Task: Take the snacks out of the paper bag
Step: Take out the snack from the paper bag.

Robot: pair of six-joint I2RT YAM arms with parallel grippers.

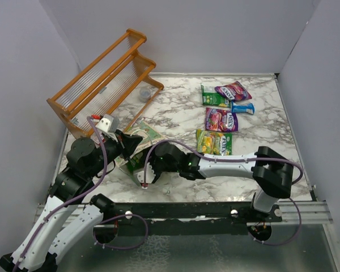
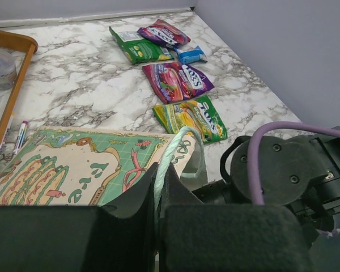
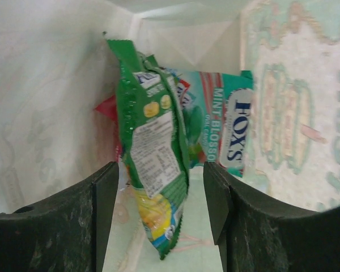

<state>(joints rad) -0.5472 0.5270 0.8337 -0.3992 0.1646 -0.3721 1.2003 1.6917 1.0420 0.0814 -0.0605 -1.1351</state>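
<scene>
The paper bag (image 1: 141,136) lies on its side at the left of the table, printed face up (image 2: 73,164). My left gripper (image 2: 158,190) is shut on its pale string handle (image 2: 173,150). My right gripper (image 3: 161,192) is inside the bag and open, with its fingers on either side of a hanging green snack packet (image 3: 153,147) and a gap on each side. A teal mint packet (image 3: 229,130) and a red one (image 3: 105,107) lie behind it. Several snacks are out on the table: green (image 1: 213,97), purple-pink (image 1: 232,90), blue (image 1: 242,107), purple (image 1: 221,120) and yellow-green (image 1: 214,141).
An orange wooden rack (image 1: 105,79) leans at the back left, with a small clear cup (image 1: 144,94) by it. Two pens (image 2: 20,136) lie beside the bag next to the rack. My right arm (image 1: 226,165) stretches across the near table. Grey walls close in both sides.
</scene>
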